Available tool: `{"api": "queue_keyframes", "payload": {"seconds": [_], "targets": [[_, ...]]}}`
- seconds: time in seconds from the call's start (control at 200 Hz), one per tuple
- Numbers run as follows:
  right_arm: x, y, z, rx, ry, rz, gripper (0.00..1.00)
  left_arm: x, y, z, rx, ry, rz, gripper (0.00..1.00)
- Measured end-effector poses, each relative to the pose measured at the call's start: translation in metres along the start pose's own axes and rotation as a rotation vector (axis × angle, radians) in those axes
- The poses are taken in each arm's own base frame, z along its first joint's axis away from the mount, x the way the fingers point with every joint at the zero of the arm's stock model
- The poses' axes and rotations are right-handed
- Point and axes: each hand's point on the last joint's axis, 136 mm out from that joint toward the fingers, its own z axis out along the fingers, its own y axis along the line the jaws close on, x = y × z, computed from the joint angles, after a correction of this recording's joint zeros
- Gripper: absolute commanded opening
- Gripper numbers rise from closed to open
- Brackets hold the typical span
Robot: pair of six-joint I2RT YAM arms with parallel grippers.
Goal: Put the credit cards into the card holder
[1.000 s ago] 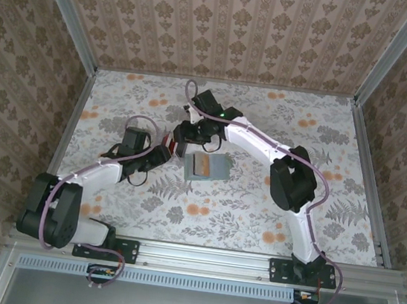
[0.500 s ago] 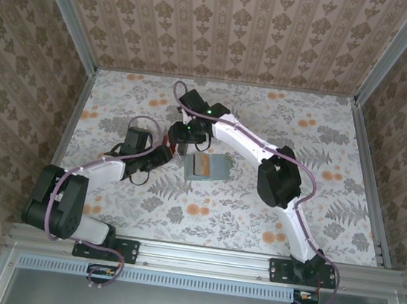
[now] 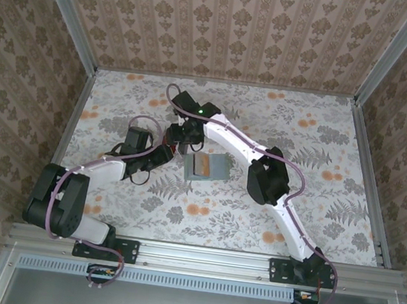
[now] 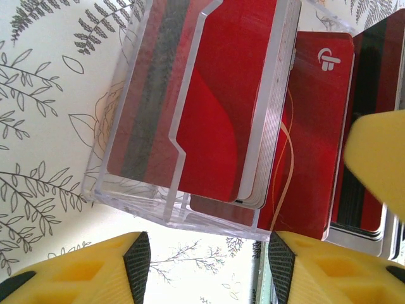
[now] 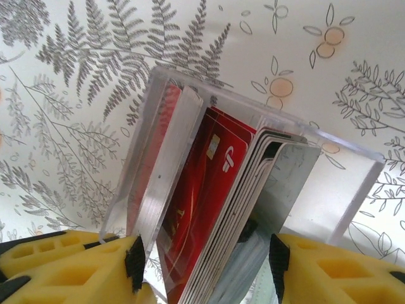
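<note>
Over on the left, the left gripper [image 4: 202,266], with chunky yellow fingers and black pads, stands roughly half open. Bare floral tabletop shows between the pads and there's nothing in its grasp. Just past it at 12 o'clock sits a clear box [image 4: 130,158] of glossy hard plastic with a stepped divider. Packed side by side inside are the credit cards [image 4: 221,95]: thin, stiff, round-cornered, with deep red faces, one bearing a white logo.

Now the right gripper [image 5: 205,263]: its yellow fingers straddle that stack, with the clear wall at one pad and silvery card edges by the other. Whether they're pressing or merely flanking, I cannot tell.

Further right in the overhead view, at 4 o'clock from that gripper, the card holder [image 3: 217,170] lies flat on the flower-printed table [image 3: 293,209]. It's a grey-green rounded rectangle with a tan card [image 3: 202,165] on its left half.
</note>
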Motion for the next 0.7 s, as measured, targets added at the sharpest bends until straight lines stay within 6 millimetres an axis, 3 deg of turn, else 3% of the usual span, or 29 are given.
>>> {"api": "queue_keyframes", "payload": {"seconds": [0.7], "targets": [[0.002, 0.012, -0.002, -0.093, -0.003, 0.001, 0.43, 0.0, 0.0, 0.0, -0.001, -0.001, 0.0, 0.55]]}}
